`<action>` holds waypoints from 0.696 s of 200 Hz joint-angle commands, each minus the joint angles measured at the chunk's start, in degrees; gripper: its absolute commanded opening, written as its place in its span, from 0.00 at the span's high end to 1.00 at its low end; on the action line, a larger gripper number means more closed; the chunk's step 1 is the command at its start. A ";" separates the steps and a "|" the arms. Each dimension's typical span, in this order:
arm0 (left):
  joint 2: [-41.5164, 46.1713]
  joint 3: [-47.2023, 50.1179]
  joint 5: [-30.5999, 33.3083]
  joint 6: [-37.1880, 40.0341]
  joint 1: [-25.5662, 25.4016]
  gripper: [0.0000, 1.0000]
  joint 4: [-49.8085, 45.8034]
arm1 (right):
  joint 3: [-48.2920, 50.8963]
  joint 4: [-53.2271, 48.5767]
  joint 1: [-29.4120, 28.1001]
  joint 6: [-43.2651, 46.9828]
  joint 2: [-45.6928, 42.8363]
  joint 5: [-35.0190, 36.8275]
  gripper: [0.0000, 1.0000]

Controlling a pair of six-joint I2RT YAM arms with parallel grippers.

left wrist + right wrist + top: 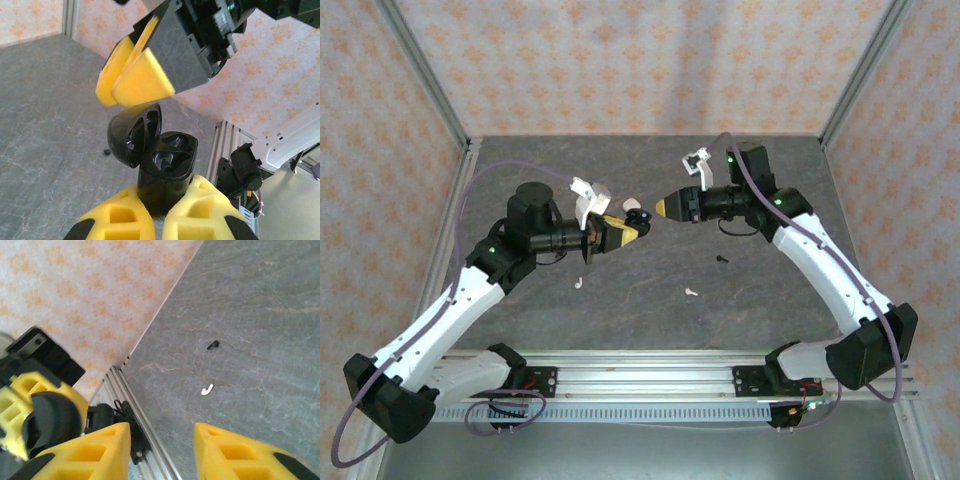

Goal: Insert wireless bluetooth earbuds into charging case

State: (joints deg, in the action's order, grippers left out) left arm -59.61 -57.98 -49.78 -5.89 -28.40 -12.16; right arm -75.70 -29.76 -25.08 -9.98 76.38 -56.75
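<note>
gripping the open black case, the left gripper should hold it level. the right gripper, parted and empty, should go to the case and grip it.

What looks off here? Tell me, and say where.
The black case, clamped in the left gripper, stands open with both sockets empty. Two white earbuds and a small black piece lie scattered apart on the table. Odd: the loose white buds do not match the black case's colour.
</note>
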 commanded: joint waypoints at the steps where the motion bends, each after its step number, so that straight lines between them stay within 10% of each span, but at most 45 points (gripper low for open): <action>1: 1.08 1.43 3.08 0.76 -0.18 1.00 2.77 | 1.99 5.80 -0.20 -8.38 -2.00 3.05 0.58; 61: 2.92 4.96 9.59 -0.74 -0.16 1.00 8.28 | 13.92 25.52 -0.80 -33.05 -8.26 4.64 0.39; 139: 1.66 5.33 10.32 -2.77 -1.11 1.00 12.57 | 16.34 35.62 -6.97 -44.31 -5.34 7.78 0.32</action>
State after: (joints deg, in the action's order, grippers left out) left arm -57.52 -52.01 -39.70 -7.68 -28.67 -3.11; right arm -58.81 -0.12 -31.22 -48.73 68.14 -49.69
